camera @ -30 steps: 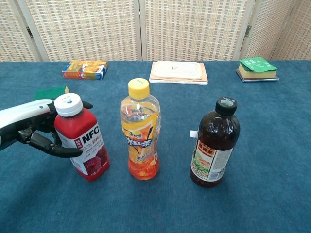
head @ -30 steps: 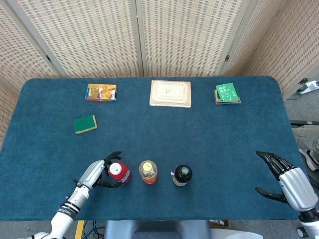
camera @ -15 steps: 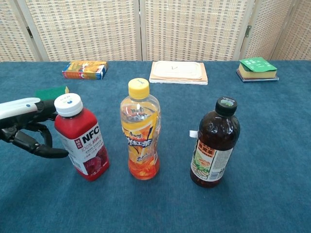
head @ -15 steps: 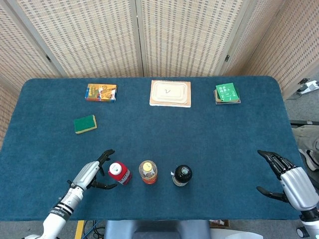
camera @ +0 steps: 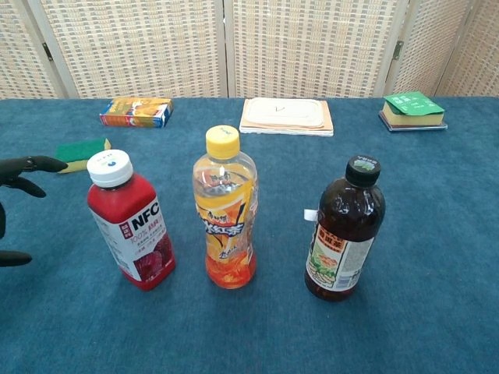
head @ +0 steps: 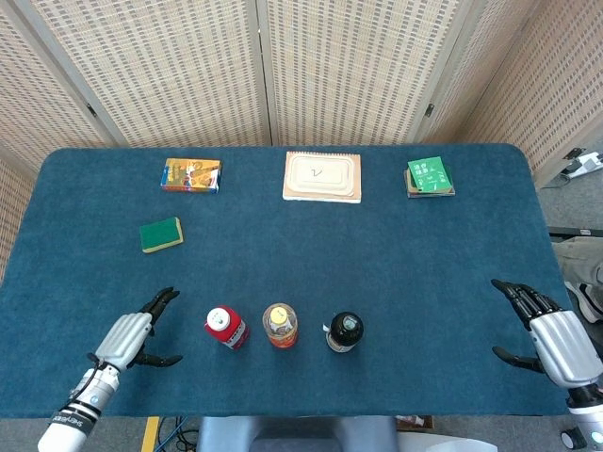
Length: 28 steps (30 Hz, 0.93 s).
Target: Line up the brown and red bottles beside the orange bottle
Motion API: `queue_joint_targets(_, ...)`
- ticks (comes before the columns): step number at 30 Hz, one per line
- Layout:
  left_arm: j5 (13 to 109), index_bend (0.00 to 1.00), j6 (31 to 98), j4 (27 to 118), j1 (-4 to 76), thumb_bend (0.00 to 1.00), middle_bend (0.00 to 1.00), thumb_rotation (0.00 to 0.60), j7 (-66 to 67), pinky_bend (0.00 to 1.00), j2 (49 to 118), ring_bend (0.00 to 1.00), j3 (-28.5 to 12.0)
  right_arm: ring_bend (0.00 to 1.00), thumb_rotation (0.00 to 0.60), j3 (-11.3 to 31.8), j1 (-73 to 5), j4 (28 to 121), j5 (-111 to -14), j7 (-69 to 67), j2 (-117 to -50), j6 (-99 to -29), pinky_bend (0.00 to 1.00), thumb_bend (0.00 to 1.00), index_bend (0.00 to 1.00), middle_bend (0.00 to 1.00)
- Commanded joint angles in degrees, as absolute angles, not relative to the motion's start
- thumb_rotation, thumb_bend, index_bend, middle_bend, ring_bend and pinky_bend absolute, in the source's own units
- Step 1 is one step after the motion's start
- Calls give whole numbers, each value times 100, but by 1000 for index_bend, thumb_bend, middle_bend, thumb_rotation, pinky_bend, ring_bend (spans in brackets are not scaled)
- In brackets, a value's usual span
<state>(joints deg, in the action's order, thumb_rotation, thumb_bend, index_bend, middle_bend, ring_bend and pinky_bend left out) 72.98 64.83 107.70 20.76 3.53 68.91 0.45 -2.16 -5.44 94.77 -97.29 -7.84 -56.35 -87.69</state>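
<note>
Seems the placing step is done: left hand (head: 127, 337) spread wide, empty, well left of the orange bottle (head: 280, 325). Red bottle (head: 224, 327) upright just left of the orange bottle, brown bottle (head: 344, 331) upright just right of it, all in one row. Probably calls only for pulling clear without brushing the row. Right hand (head: 554, 331) open, empty, far right of the orange bottle.

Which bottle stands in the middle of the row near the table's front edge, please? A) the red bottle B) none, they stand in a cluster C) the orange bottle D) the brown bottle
C: the orange bottle stands upright between the red bottle and the brown bottle.
</note>
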Motion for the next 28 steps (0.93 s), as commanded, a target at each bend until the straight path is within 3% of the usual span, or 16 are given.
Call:
queue_joint_targets(1,7572,14,6918,10602,1821,98,0,600,670,435,6840,140,189,178,600,-152,-558,9599,-9430,-457,-5606,-8545,365,0,149,209)
queue_joint_targets(13,8163,176,8116,9832,1168,98,60,600,878,431,7123,138,229,178,600,28,-573,9768,-8739,351,-5649,-8188,365,0,230,243)
queue_joint_targets(28,8351,206,7966,9540,1116,98,86,600,910,431,7125,147,236,179,600,91,-585,9720,-8625,156,-5564,-8071,365,0,231,244)
